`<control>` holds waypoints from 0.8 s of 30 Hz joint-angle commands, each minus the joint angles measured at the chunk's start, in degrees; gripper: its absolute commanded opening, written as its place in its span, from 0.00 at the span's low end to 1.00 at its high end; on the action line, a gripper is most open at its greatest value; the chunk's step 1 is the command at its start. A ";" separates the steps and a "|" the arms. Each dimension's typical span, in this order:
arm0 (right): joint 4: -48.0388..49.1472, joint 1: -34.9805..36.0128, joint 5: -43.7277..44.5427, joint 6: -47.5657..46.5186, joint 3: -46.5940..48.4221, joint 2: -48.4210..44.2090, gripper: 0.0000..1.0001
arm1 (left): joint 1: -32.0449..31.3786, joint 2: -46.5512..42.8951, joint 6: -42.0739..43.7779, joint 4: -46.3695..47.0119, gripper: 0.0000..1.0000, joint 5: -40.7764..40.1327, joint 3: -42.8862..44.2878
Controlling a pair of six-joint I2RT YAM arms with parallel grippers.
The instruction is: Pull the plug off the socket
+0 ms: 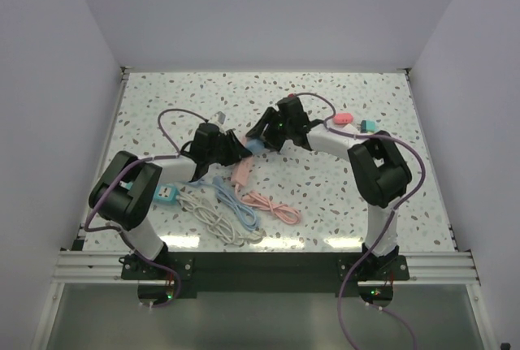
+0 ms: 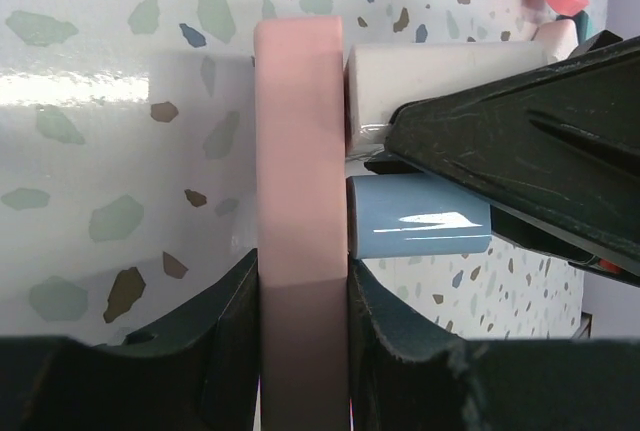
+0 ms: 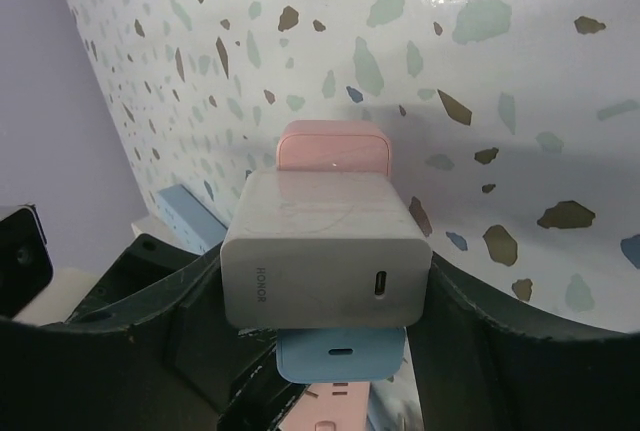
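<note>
The socket is a pink power strip (image 2: 300, 141), seen edge-on in the left wrist view; it also shows in the top view (image 1: 241, 171). My left gripper (image 2: 302, 286) is shut on its sides. A white plug (image 3: 325, 251) marked HONOR and a blue plug (image 3: 340, 356) below it sit in the strip (image 3: 332, 146). My right gripper (image 3: 325, 286) is shut on the white plug, one finger on each side. In the left wrist view the white plug (image 2: 440, 81) and blue plug (image 2: 420, 216) stick out to the right, with a right finger (image 2: 520, 141) over the white plug. In the top view both grippers, left (image 1: 234, 149) and right (image 1: 262, 132), meet at table centre.
A pink cable (image 1: 272, 206), a blue cable (image 1: 237, 204) and a white cable (image 1: 207, 220) lie coiled near the front. A teal and white adapter (image 1: 166, 196) lies by the left arm. A red plug (image 1: 343, 117) and a teal plug (image 1: 367, 125) lie at the back right.
</note>
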 commanded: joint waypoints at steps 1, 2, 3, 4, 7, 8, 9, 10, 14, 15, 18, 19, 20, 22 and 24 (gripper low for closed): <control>0.24 -1.88 2.18 -1.09 -1.67 -8.92 0.00 | 0.60 -2.97 0.22 3.43 0.00 -1.19 -1.25; 0.24 -2.06 2.53 -1.27 -3.42 -10.25 0.00 | 0.95 -2.53 0.04 3.35 0.00 -1.28 -1.43; -0.02 -2.67 2.88 -1.44 -4.31 -11.74 0.00 | 1.83 -2.18 -0.05 3.61 0.00 -1.02 -1.87; -0.28 -3.03 2.89 -1.36 -5.10 -14.11 0.00 | 2.27 -2.00 -0.13 3.61 0.00 -0.93 -2.05; -1.16 -4.78 2.89 -1.88 -7.74 -17.29 0.00 | 3.50 -1.21 -0.22 3.70 0.00 -0.58 -2.40; -1.51 -5.14 2.97 -2.32 -8.44 -19.38 0.00 | 3.68 -0.95 -0.31 3.52 0.00 -0.58 -2.40; -2.65 -5.49 3.50 -2.67 -8.62 -20.27 0.00 | 3.86 -0.77 -0.40 3.43 0.00 -0.58 -2.23; -3.35 -5.58 4.37 -3.37 -8.54 -22.02 0.00 | 3.86 -0.07 -0.57 3.35 0.00 -0.58 -2.05; -5.38 -5.40 7.35 -2.86 -9.15 -25.19 0.00 | 3.77 1.77 -1.36 3.26 0.00 0.21 -0.03; -5.90 -5.32 8.59 -2.50 -9.50 -25.81 0.00 | 3.59 2.21 -1.45 3.00 0.00 0.30 1.28; -8.45 -4.53 14.65 -2.06 -9.42 -27.49 0.00 | 2.89 3.71 -1.28 1.33 0.00 -0.05 4.09; -9.59 -4.26 15.71 -2.23 -8.89 -27.58 0.00 | 2.63 3.89 -1.28 0.98 0.00 -0.22 4.63; -11.95 -4.00 16.85 -3.19 -7.41 -27.49 0.00 | 2.45 4.41 -1.37 -0.07 0.00 -0.31 5.33; -13.29 -3.12 19.84 -3.55 -6.17 -26.53 0.00 | 1.84 5.29 -1.63 -0.78 0.00 -0.75 6.83; -13.82 -1.63 21.33 -3.64 -4.50 -24.78 0.00 | 1.14 5.91 -2.33 -0.52 0.00 -0.75 8.14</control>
